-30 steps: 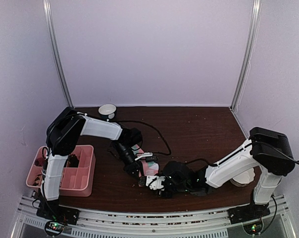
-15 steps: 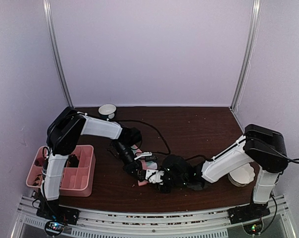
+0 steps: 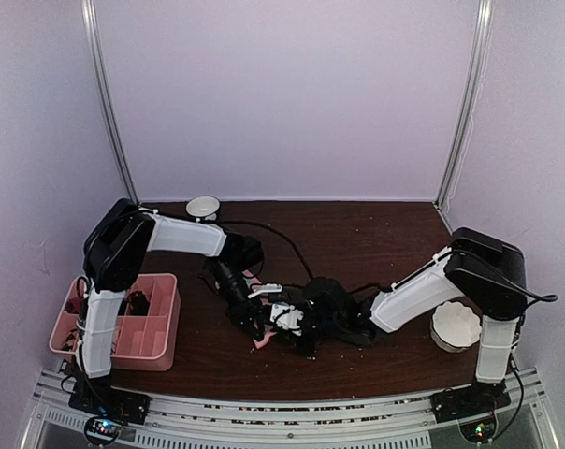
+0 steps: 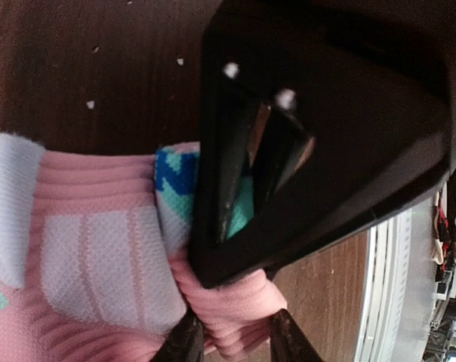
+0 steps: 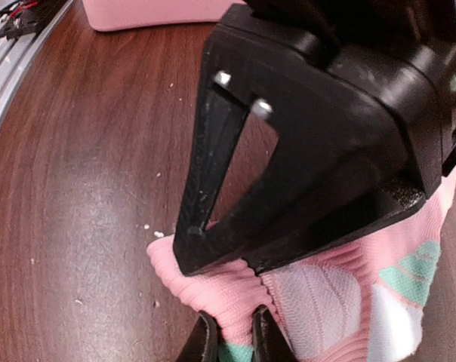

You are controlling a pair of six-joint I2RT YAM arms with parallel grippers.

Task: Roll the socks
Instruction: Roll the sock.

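Tabletop (image 3: 385, 243), left of centre: the left gripper (image 4: 235, 343) straddles a bunched fold of the pink sock (image 4: 100, 264), though I cannot tell whether it squeezes. Just to its right, the right gripper (image 5: 233, 339) is pinched down on the same sock's ribbed edge, likely steadying the bundle so it won't spring loose.

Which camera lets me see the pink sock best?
The left wrist view: the pink sock fills its lower left, ribs and pattern clear. The right wrist view shows a smaller part, the top view only a tiny pink scrap.
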